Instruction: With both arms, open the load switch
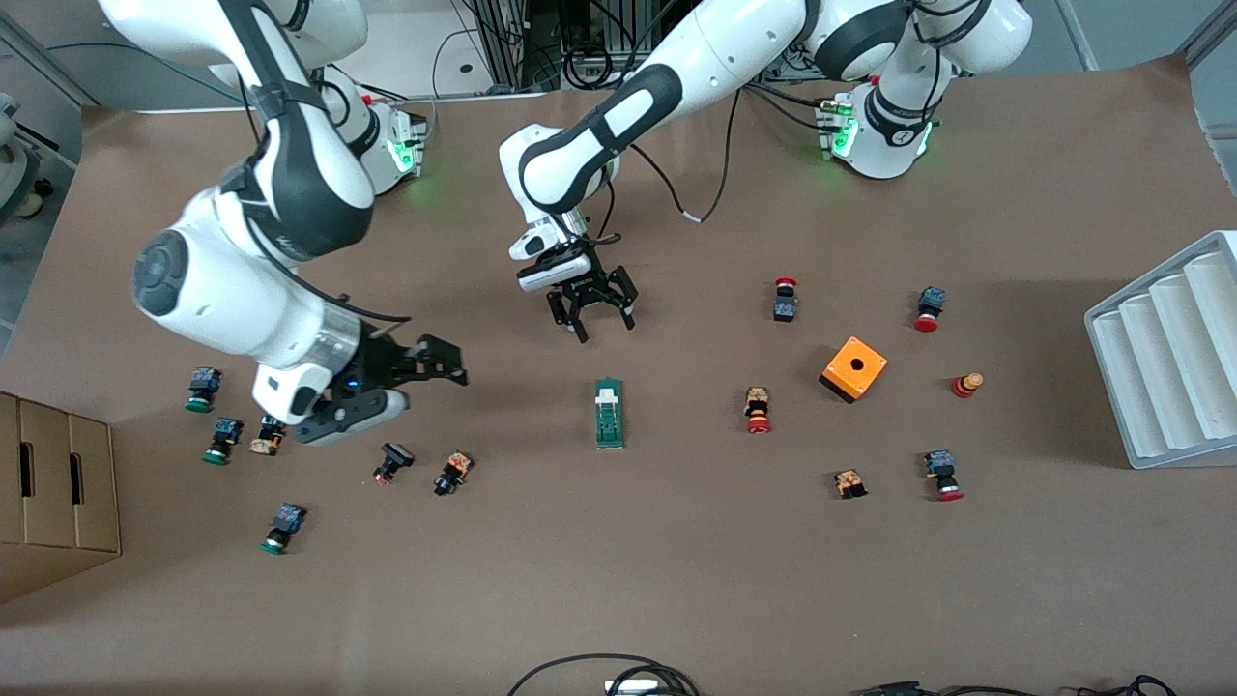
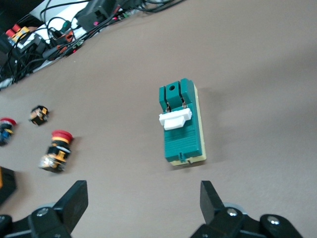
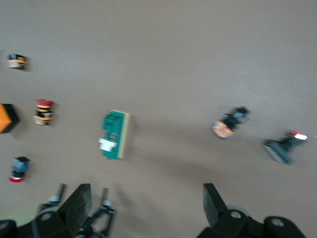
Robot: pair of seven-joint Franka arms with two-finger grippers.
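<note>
Push-buttons (image 1: 452, 473) lie well apart from the switch (image 1: 609, 413) mid-table, nothing against it. My left gripper (image 1: 591, 311) hangs over the table just beside it, my right gripper (image 1: 430, 362) toward its own end; both jaws wide, empty.

Orange box (image 2: 6, 182) cut off

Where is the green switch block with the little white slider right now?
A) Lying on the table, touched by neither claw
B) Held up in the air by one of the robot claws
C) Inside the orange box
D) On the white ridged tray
A: the load switch lies flat on the table, with the open left gripper above it and the open right gripper off to the side, neither touching it.
</note>
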